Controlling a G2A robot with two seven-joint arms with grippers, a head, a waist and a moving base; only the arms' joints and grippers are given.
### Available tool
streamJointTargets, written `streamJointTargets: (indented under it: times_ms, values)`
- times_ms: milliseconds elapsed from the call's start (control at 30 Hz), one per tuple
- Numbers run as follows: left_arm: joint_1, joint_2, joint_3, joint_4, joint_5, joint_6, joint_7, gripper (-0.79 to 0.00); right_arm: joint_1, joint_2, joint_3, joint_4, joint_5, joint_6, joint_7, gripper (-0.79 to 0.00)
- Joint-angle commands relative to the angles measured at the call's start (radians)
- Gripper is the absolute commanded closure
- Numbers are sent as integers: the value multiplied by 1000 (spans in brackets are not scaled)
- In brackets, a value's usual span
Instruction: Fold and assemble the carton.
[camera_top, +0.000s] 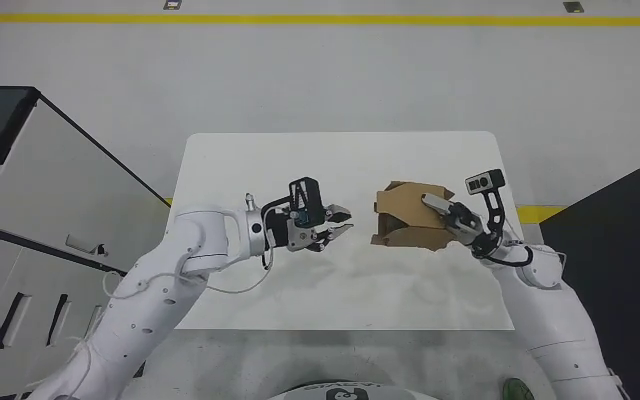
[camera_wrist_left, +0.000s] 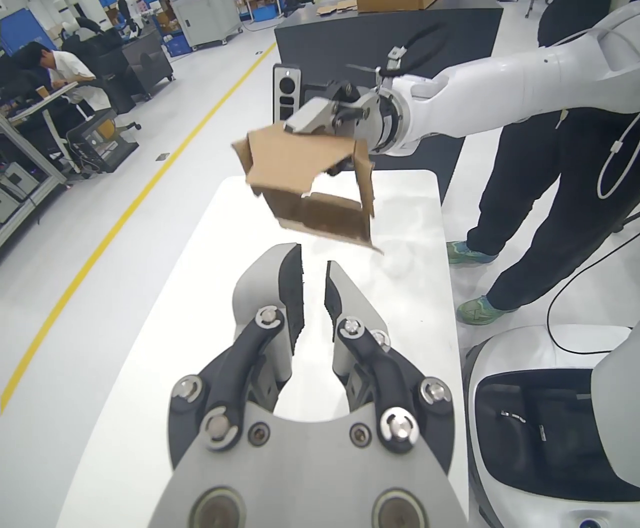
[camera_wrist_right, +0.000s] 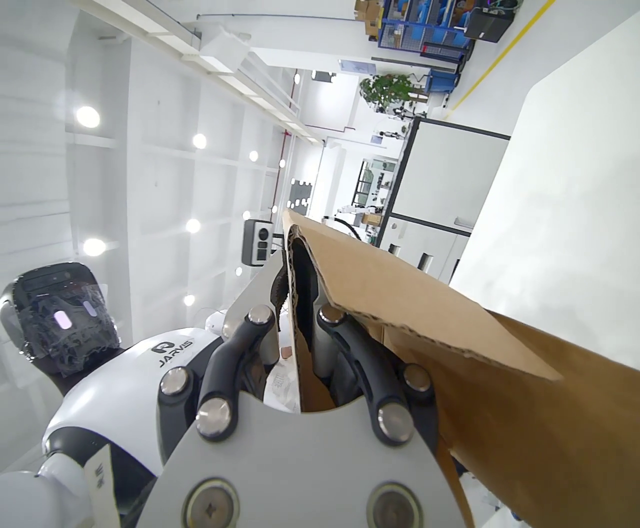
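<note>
Right end effector (camera_top: 438, 204) clamps carton (camera_top: 402, 218) flap above surface (camera_top: 300, 165); left end effector (camera_top: 338, 226) at carton's 9 o'clock, narrow gap, empty.

Tabletop (camera_top: 300, 170): white, rectangular, with rounded corners, in the middle of the top view.
Surface: smooth and slightly glossy, with faint pale smears right of centre.
Floor (camera_top: 320, 80): light grey, carrying the tabletop and surrounding it on all sides.
Yellow line (camera_top: 320, 19): painted on the floor, straight across the frame's upper edge.
</note>
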Motion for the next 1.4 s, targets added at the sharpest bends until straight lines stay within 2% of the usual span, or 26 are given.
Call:
streamJointTargets:
  times_ms: [0,400,600,1000,1367]
  values:
    - [7,0,9,7,-4,-6,5,0,5,-1,5,6,29,3,18,0]
    - [-52,-30,143,68,-45,-34,51,0,41,-15,-41,19,26,-7,2,0]
    - [-86,-43,180,93,-50,-31,69,0,51,-22,-70,16,6,-8,-8,0]
    - [-96,-46,173,117,-34,-18,74,0,60,-25,-86,48,58,66,79,0]
    - [-95,-46,166,125,-36,-30,72,0,61,-25,-78,60,50,118,94,0]
